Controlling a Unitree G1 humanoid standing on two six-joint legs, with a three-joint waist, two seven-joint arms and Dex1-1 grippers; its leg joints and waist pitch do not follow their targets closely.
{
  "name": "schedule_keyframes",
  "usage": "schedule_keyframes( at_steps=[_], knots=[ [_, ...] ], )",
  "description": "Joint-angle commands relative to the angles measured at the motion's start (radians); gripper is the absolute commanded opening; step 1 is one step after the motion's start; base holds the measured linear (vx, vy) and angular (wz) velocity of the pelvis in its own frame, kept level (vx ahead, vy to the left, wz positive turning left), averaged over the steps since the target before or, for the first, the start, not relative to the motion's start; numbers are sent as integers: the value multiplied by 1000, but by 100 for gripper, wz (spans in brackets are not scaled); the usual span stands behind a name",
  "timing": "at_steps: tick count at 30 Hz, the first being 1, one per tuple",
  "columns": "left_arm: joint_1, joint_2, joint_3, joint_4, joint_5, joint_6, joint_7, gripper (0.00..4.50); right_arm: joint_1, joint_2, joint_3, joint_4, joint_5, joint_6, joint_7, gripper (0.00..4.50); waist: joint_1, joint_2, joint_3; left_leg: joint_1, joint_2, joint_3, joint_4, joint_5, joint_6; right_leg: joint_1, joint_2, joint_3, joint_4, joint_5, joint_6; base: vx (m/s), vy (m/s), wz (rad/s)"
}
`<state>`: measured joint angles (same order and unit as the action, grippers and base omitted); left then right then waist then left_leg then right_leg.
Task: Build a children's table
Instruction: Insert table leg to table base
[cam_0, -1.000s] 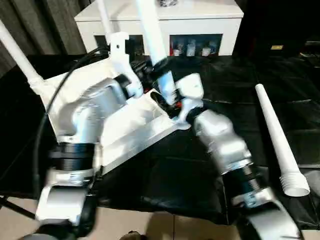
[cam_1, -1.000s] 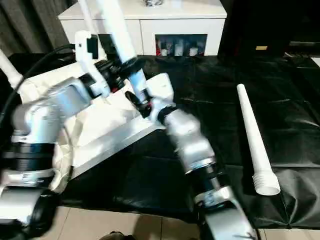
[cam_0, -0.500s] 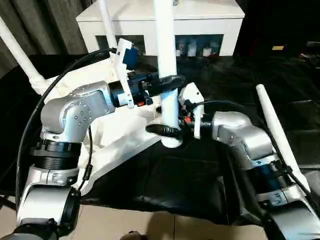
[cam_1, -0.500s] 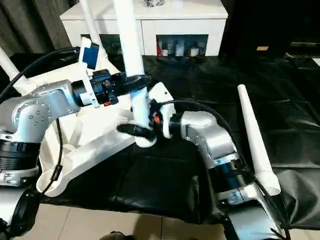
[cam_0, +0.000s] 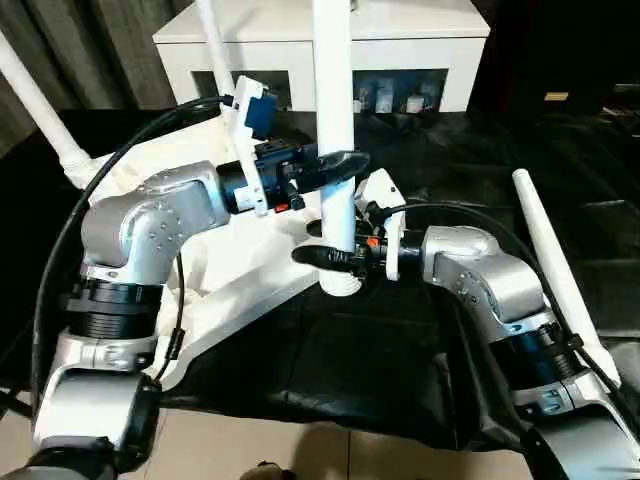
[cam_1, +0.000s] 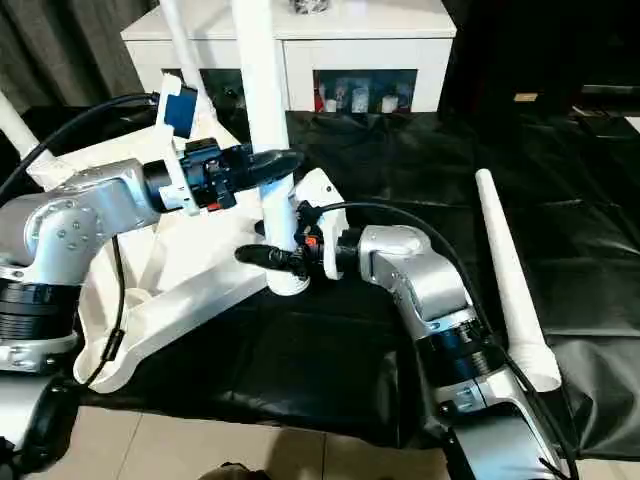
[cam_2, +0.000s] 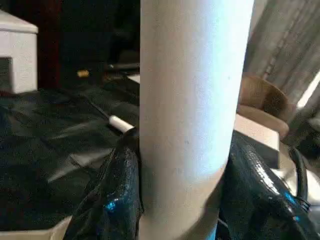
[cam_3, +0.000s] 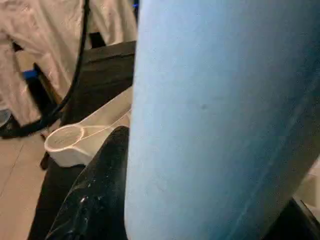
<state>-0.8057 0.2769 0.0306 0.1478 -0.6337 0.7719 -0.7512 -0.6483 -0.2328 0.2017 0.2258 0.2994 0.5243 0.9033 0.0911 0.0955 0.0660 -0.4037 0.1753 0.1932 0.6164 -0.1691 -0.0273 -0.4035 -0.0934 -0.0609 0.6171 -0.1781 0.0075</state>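
Close in front of me, over the near edge of the black-covered table (cam_0: 360, 380), I hold one white leg (cam_0: 333, 120) upright with both claws: my right claw (cam_0: 330, 258) clamps low near its thick threaded end, just above the corner of the tabletop (cam_0: 240, 270), and my left claw (cam_0: 335, 165) clamps the same leg a little higher. The tabletop lies upside down and tilted to my left, two legs (cam_0: 40, 105) already standing up from its far side. I judge the leg light, stiff and hollow, its smooth plastic slippery, so a low grip near the thick end should give the best purchase for turning it into its socket; the long taper above would lever it sideways if held too high. The tabletop looks light too and may slide or rock under a push. To my right a spare leg (cam_0: 555, 285) lies loose on the black cover, well apart from my claws but near my right forearm. Beyond stands a white cabinet (cam_0: 400, 45) with glass doors, clear of the work.
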Motion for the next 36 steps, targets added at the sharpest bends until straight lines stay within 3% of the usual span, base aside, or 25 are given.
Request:
schedule_keyframes(
  at_steps=[1,6,12,24,28,31,36],
  knots=[
    [-35,11,58,20,22,-9,94,255,3,8,23,-15,-6,-3,5,204,-2,-2,-89,30,41,-28,-75,-233,-14,49,-48,34,-56,-117,-254,0,0,0],
    [-19,-10,72,-5,19,-14,127,283,0,8,17,-7,-13,-10,-6,198,-5,-7,-90,27,40,-27,-71,-205,3,52,-50,34,-55,-97,-260,0,0,0],
    [-14,-6,78,3,5,-20,106,299,-2,8,18,0,-20,-17,-9,195,-2,-2,-90,30,42,-28,-71,-209,6,49,-47,33,-56,-113,-257,0,0,0],
    [-20,-5,86,-2,-16,3,105,194,-9,14,2,17,-48,-49,-47,195,-3,1,-90,31,41,-28,-72,-224,-5,49,-47,32,-55,-104,-259,0,0,0],
    [-23,3,84,-3,-21,5,100,184,-17,21,-14,26,-41,-54,-57,195,-3,1,-90,32,41,-28,-72,-226,-6,49,-47,33,-54,-101,-258,0,0,0],
    [-22,13,76,-10,-25,7,84,183,-29,23,-33,36,-28,-46,-60,264,-3,0,-91,31,41,-28,-72,-220,-4,49,-46,32,-53,-95,-260,0,0,0],
    [-19,36,55,-32,-31,20,43,181,-58,8,-57,57,-1,-21,-29,301,-4,-3,-90,32,41,-26,-71,-215,-2,49,-47,33,-53,-102,-261,0,0,0]
  ],
)
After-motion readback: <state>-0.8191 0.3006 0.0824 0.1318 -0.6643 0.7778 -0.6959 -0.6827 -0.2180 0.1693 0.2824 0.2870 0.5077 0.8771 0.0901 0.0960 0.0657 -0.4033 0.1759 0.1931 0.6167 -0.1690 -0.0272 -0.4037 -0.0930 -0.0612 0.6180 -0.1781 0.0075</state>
